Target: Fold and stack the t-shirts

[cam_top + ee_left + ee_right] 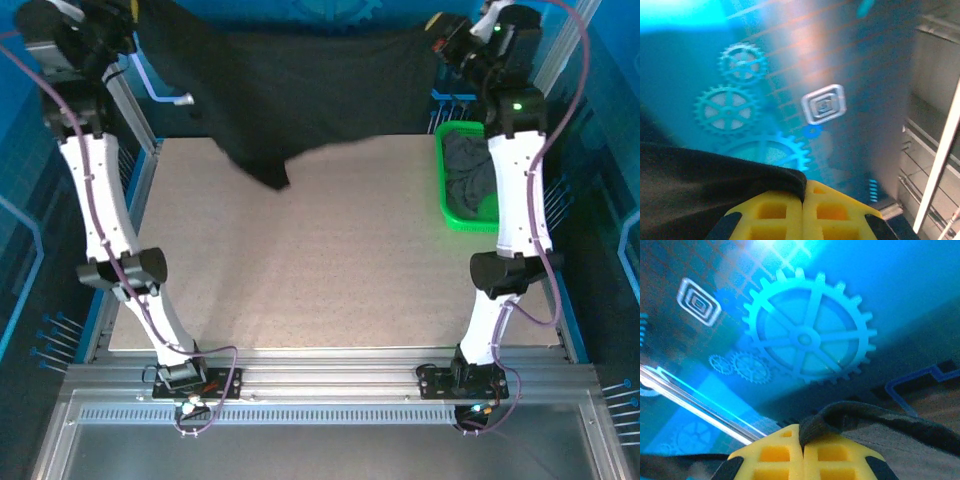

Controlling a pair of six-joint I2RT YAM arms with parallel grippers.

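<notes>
A: Two shirts on this job. Where is each one?

B: The black shirt (300,90) hangs in the air along the far edge of the table (340,280), stretched wide between both arms. Its lowest corner dips over the far left part of the tabletop; I cannot tell whether it touches. The dark grey shirt (470,175) lies bunched in the green basket (441,180) at the far right edge.

A: And the claws?

B: The left gripper (803,192) has its yellow fingers pressed together on a fold of the black cloth, which drapes away to its right. The right gripper (802,435) is clamped the same way on a rolled hem of that shirt.

A: How much room is there to move?

B: Open tabletop runs from the hanging hem to the near edge and across from the left edge to the basket. The basket sits just beside the right arm's white link.
</notes>
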